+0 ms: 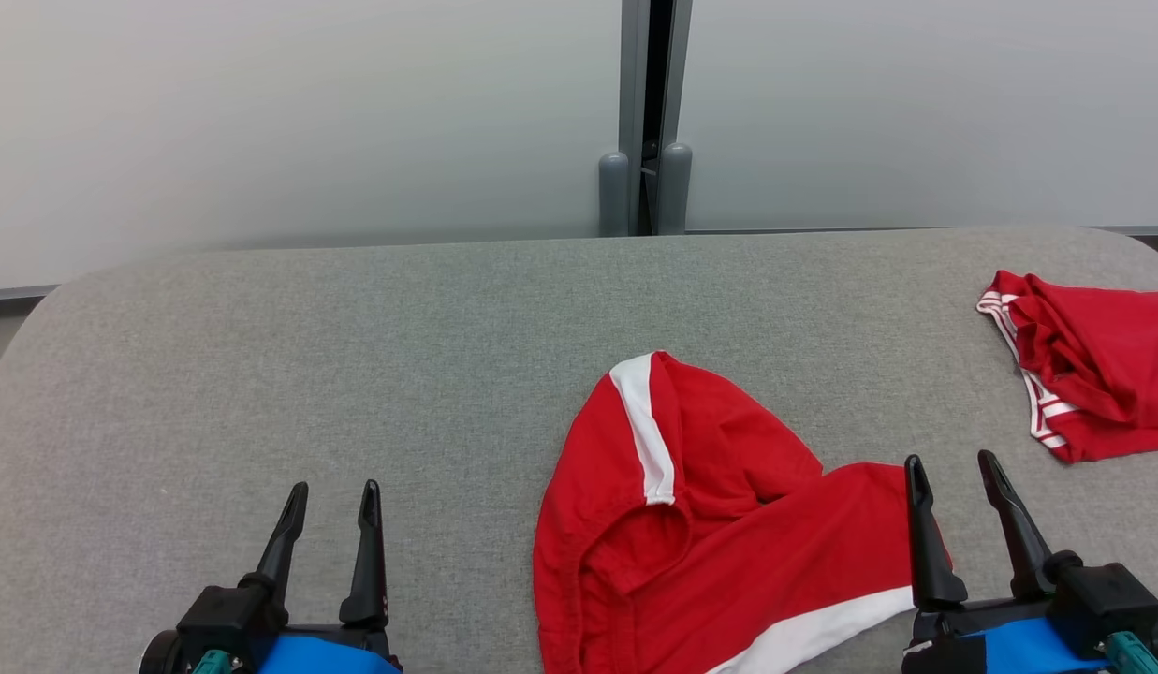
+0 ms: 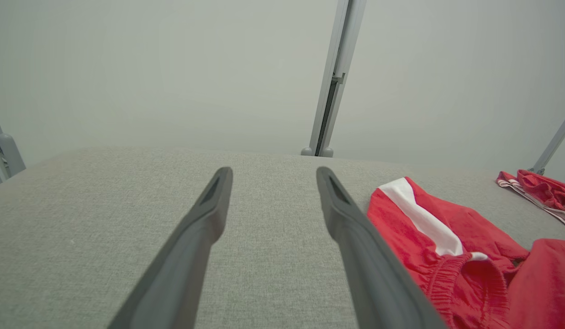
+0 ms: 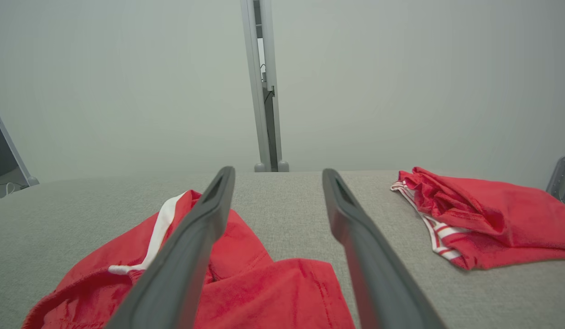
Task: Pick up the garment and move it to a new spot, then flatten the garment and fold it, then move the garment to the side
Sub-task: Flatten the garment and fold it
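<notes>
The garment (image 1: 710, 524) is a pair of red shorts with white side stripes, lying loosely bunched on the grey table near its front edge, right of centre. It shows in the left wrist view (image 2: 451, 246) and the right wrist view (image 3: 236, 283) too. My right gripper (image 1: 953, 468) stands open just above the garment's right end, nothing between its fingers (image 3: 191, 237). At the lower left my left gripper (image 1: 337, 496) is open over bare table, well left of the garment, its fingers (image 2: 355, 228) empty.
A second red garment (image 1: 1093, 374) with white-striped trim lies crumpled at the table's far right edge, also in the right wrist view (image 3: 483, 219). The grey cloth-covered table (image 1: 307, 356) has rounded back corners. Frosted wall panels with a grey post (image 1: 644, 122) stand behind it.
</notes>
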